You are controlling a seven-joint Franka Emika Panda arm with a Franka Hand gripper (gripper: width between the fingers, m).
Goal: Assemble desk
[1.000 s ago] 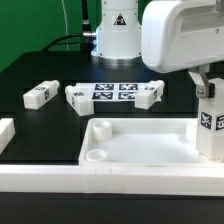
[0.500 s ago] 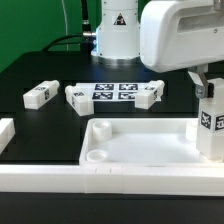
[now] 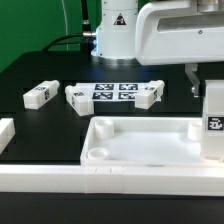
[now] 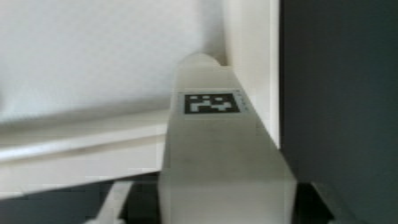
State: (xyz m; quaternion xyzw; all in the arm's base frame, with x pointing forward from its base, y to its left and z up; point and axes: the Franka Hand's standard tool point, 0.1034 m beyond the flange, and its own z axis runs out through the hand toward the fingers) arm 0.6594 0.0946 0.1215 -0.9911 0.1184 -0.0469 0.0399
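The white desk top (image 3: 140, 150), a tray with a raised rim and round corner sockets, lies at the front of the exterior view. My gripper (image 3: 209, 90) is shut on a square white leg (image 3: 214, 125) and holds it upright over the top's corner on the exterior view's right. In the wrist view the leg (image 4: 222, 150) with its square tag runs out from between the gripper (image 4: 222, 208) fingers toward the top's rim (image 4: 107, 140). Three loose legs (image 3: 40, 94) (image 3: 77, 98) (image 3: 150, 95) lie on the black table behind.
The marker board (image 3: 113, 92) lies between the loose legs at the back. A long white border rail (image 3: 100, 182) runs along the front, and another piece (image 3: 5, 135) stands at the exterior view's left. The robot base (image 3: 118, 30) stands behind.
The held leg has turned in place. The gripper body has turned somewhat above it. The loose legs have not moved; the desk top has shifted slightly.
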